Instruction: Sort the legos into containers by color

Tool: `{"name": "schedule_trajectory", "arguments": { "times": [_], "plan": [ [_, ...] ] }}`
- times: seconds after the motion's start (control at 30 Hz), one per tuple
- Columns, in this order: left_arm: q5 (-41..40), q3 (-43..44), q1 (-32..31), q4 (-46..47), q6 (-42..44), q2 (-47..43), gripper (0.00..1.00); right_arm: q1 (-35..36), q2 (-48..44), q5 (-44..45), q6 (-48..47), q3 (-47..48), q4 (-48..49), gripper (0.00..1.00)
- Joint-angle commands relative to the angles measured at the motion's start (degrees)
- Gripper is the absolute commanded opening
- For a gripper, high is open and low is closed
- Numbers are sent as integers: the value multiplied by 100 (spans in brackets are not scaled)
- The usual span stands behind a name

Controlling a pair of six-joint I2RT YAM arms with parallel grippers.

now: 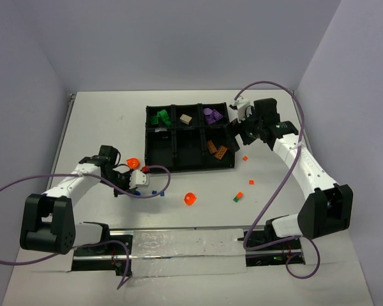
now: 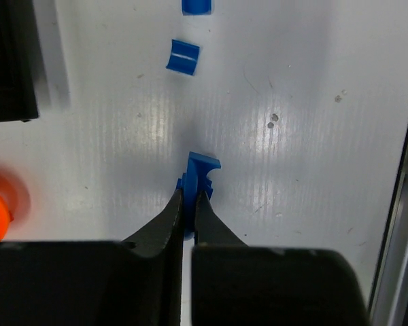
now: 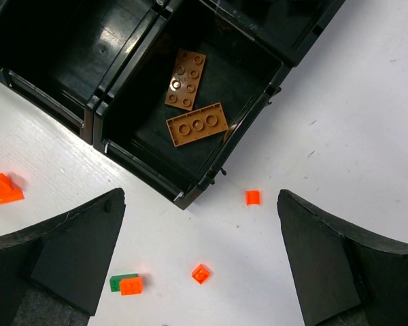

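Blue lego is pinched by its edge in the closed left gripper; lift straight and slowly toward the tray. Right gripper gapes wide, empty.

The black tray was seen as glossy plastic, the blue brick as smooth plastic, the white table as faintly ribbed.

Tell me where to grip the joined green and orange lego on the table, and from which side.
The green and orange lego lies flat on the table, apart from other pieces, so probably only its side faces offer a hold. Come straight down from above and close on its two long sides, near the seam.
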Motion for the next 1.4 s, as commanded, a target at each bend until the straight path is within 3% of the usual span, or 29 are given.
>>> {"name": "schedule_trajectory", "arguments": {
  "times": [0.0, 0.13, 0.23, 0.33, 0.5, 0.73, 0.93, 0.97, 1.13, 1.37],
  "plan": [
    [608, 776, -65, -454, -301, -226, 0, -61, -158, -82, -92, 37, -46, 100],
    [1045, 1722, -427, -369, -1301, -252, 0, -92, -162, -99, -39, 10, -46, 100],
    [1042, 2034, -734, 491, -2710, -243, 0, -109, -167, -117, 4, -34, -28, 100],
    [631, 2289, -1113, 1488, -4020, 63, 0, -153, -158, -108, 29, -32, -11, 100],
    [-10, 2628, -1311, 1976, -4742, 916, 6, -227, -166, -108, 22, 1, -19, 100],
    [-731, 2918, -1320, 2595, -5168, 1732, 9, -315, -158, -108, -22, -16, -90, 100],
    [-955, 3211, -1320, 2650, -5266, 1998, 40, -368, -132, -108, -161, -77, -195, 100],
    [-963, 3227, -1313, 2656, -5306, 1913, 47, -391, -131, -100, -186, -101, -203, 100],
    [-777, 3036, -1151, 2622, -5407, 1279, 58, -456, -114, -82, -224, -157, -230, 100],
    [-857, 2380, -97, 2210, -5431, 220, 57, -635, 25, 592, -352, -353, -436, 97]
  ]
}}
